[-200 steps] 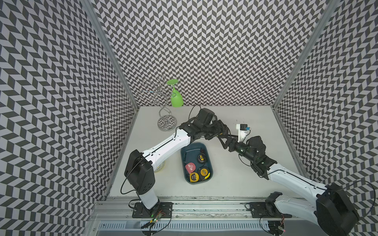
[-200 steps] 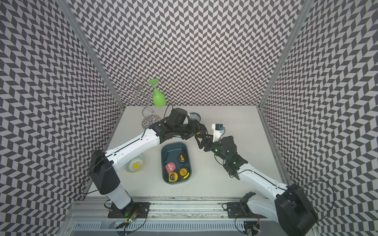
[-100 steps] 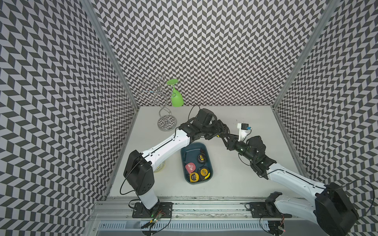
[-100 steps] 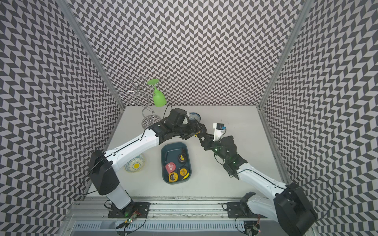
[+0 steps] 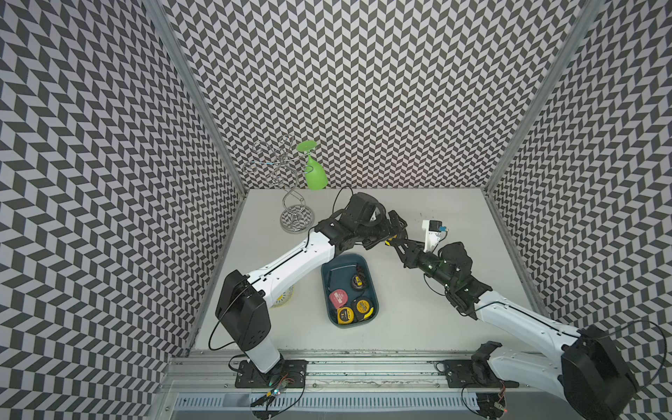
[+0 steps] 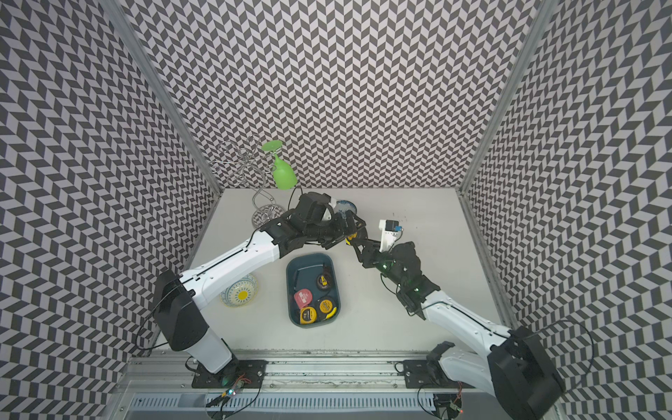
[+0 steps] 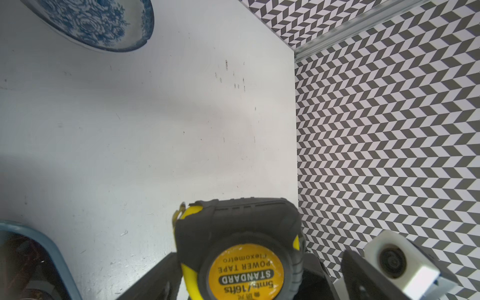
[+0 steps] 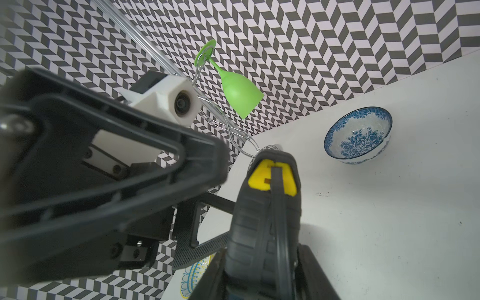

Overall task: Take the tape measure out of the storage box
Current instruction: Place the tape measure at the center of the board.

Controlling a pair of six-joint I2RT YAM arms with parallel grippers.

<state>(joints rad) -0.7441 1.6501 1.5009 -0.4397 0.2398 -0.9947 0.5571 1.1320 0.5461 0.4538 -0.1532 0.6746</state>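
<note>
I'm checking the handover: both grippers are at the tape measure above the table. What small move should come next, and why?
Probably draw the left gripper straight back. Its jaws stand open either side of the tape measure, while the right gripper is clamped on it, so the right arm seems to carry it alone, outside the storage box.

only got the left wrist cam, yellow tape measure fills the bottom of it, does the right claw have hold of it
Observer: Yes. In the right wrist view the right claw grips the tape measure from both sides.
Operator: is my left claw open
Observer: It looks open. The same view shows a gap between the left claw's finger and the tape measure.
Operator: how many are in the box
Observer: In both top views, four lie in the storage box: a red one and three yellow-faced ones.
</note>
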